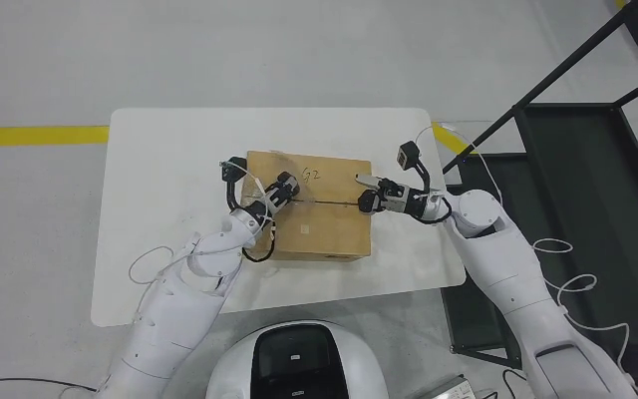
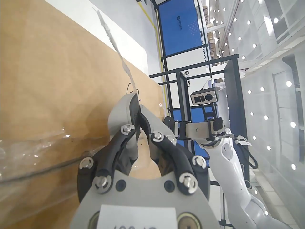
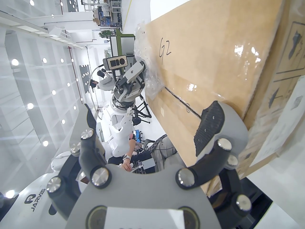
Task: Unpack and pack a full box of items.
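A closed cardboard box (image 1: pixel 309 214) marked with a handwritten label lies in the middle of the white table (image 1: pixel 159 199). My left gripper (image 1: pixel 285 187) sits over the left end of the box's top seam. In the left wrist view it (image 2: pixel 137 107) is shut on a thin strip of clear tape (image 2: pixel 112 38) that rises off the box top (image 2: pixel 47 72). Crumpled clear tape (image 3: pixel 147 77) clings around that end of the seam. My right gripper (image 1: pixel 365 191) is at the box's right edge, open, with one ribbed pad (image 3: pixel 209 125) at the right end of the seam.
A dark metal rack (image 1: pixel 568 170) stands close to the table's right side, just behind the right arm. The table has bare room left of and behind the box. A yellow line (image 1: pixel 50 134) runs along the floor.
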